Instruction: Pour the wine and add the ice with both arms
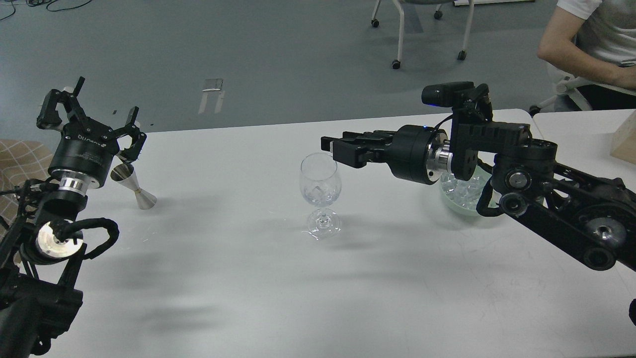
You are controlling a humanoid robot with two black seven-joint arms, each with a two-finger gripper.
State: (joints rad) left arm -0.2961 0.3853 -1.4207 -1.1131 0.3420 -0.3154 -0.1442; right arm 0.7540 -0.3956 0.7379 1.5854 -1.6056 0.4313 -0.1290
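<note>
A clear stemmed wine glass (320, 175) stands mid-table. A little clear ice (321, 201) lies at the bottom of its bowl. My right gripper (332, 148) hovers at the glass's right rim, level, fingers slightly apart and empty. A pale green bowl (449, 205) heaped with ice (462, 191) sits behind the right arm, partly hidden by it. My left gripper (92, 117) is raised at the far left, claws spread and empty. A steel jigger (133, 186) stands on the table just beyond it.
A second table joins on the right with a wooden block (627, 141) at its edge. A seated person (591, 44) is at the back right, and chair legs (400, 35) stand on the floor behind the table.
</note>
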